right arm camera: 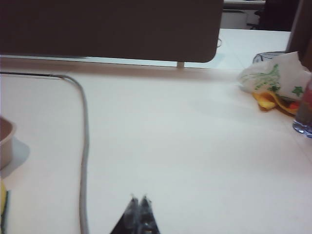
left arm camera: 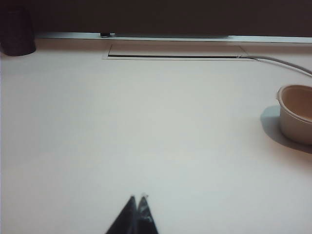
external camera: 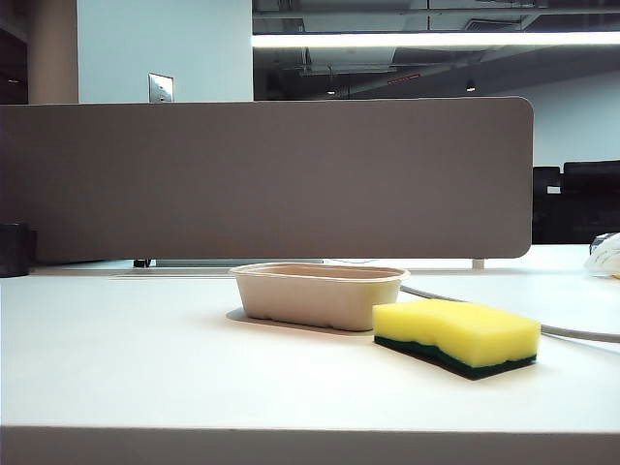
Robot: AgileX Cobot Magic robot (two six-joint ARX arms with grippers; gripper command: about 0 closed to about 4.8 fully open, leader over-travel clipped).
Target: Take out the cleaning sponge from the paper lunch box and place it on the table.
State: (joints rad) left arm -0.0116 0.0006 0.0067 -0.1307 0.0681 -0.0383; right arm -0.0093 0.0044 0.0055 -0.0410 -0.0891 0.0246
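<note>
The yellow cleaning sponge (external camera: 457, 335), green layer down, lies flat on the white table (external camera: 145, 358), just in front and to the right of the beige paper lunch box (external camera: 320, 294). The box shows nothing inside from this low angle. No arm appears in the exterior view. In the left wrist view my left gripper (left arm camera: 137, 198) hangs shut and holds nothing over bare table, with the lunch box (left arm camera: 296, 113) off to one side. In the right wrist view my right gripper (right arm camera: 138, 199) is shut and holds nothing; a sliver of the sponge (right arm camera: 3, 207) and the box rim (right arm camera: 6, 141) sit at the frame edge.
A grey-brown divider panel (external camera: 271, 179) closes off the back of the table. A grey cable (right arm camera: 84, 146) runs across the table past the box. A crumpled wrapper (right arm camera: 275, 80) and a glass (right arm camera: 303, 114) lie at the far right. A dark cup (left arm camera: 17, 31) stands at the far left.
</note>
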